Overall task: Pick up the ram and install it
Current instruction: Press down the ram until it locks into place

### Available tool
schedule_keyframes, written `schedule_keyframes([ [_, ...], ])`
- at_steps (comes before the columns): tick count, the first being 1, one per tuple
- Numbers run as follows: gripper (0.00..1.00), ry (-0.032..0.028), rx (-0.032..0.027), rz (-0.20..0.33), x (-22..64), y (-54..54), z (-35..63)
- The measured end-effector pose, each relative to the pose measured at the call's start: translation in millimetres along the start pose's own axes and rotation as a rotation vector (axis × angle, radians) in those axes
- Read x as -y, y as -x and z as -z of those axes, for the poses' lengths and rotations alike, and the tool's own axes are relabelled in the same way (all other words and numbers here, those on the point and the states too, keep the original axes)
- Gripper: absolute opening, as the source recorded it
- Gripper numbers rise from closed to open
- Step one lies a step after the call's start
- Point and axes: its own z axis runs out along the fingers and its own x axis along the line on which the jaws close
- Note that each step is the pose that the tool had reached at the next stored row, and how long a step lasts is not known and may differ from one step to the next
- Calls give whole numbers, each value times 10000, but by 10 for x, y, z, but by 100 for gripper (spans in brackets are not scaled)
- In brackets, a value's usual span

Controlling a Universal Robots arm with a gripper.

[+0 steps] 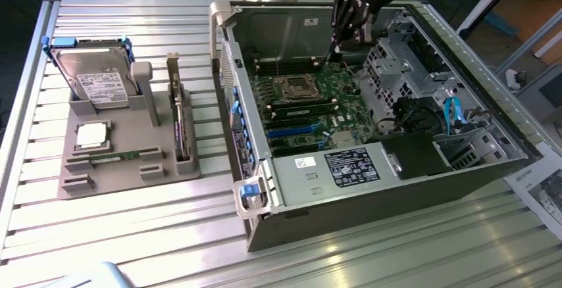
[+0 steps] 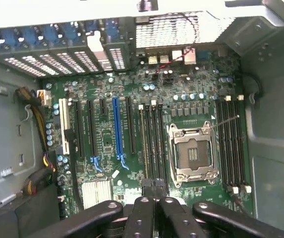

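Ram (image 1: 114, 158) lies flat in the grey tray (image 1: 131, 183), beside the case (image 1: 369, 189). Gripper (image 1: 338, 50), fingers (image 2: 154, 191) together and empty, hangs over the motherboard (image 1: 312, 114), well apart.

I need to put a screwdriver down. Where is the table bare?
Bare slats lie ahead of the grey tray and the PC case, along the exterior view's bottom edge, and behind the hard drive. The gap between tray and case is narrow. Inside the case it is crowded.

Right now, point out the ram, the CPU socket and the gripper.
ram (image 1: 112, 158), exterior view: middle of the green stick on the grey holder.
CPU socket (image 2: 194, 152), wrist view: centre of the empty socket.
gripper (image 2: 154, 198), wrist view: between the fingertips.
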Motion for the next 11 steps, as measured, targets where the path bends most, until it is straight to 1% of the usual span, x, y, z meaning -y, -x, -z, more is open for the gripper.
schedule_keyframes([
  [1,10,-5,23,-436,0,0,0],
  [3,10,-13,53,-1017,0,0,0],
  [6,10,-21,88,-1693,0,0,0],
  [7,10,-23,96,-1845,0,0,0],
  [11,10,-40,161,-3102,0,0,0],
])
